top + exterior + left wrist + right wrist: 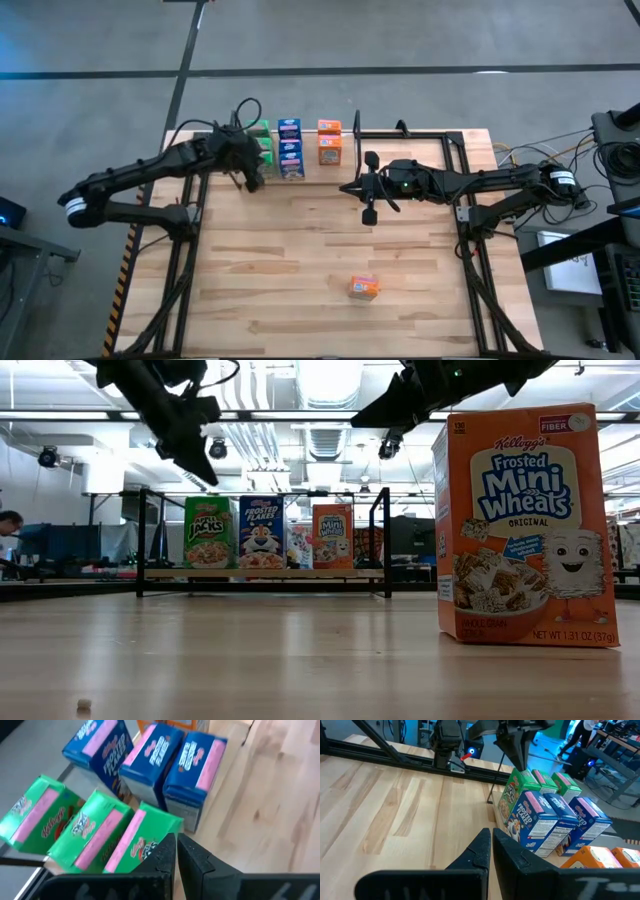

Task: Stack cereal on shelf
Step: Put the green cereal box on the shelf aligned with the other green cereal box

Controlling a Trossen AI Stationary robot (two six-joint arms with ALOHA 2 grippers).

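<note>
The shelf (262,573), a light wood strip between black wire uprights, stands at the table's far edge. On it stand rows of green cereal boxes (120,837), blue ones (192,767) and orange ones (329,141). One more orange box (364,288) stands upright on the table near the near edge, large in the low view (520,525). My left gripper (176,851) is shut and hovers above the front green box (208,532). My right gripper (491,839), also shut and holding nothing, hangs over the table's middle (347,188), in front of the shelf.
Black arm-mount frames (462,215) run along the table's left and right sides. Bare wood lies between the shelf and the lone orange box. Cables and equipment sit off the table's right edge. A person shows far off in the room (8,525).
</note>
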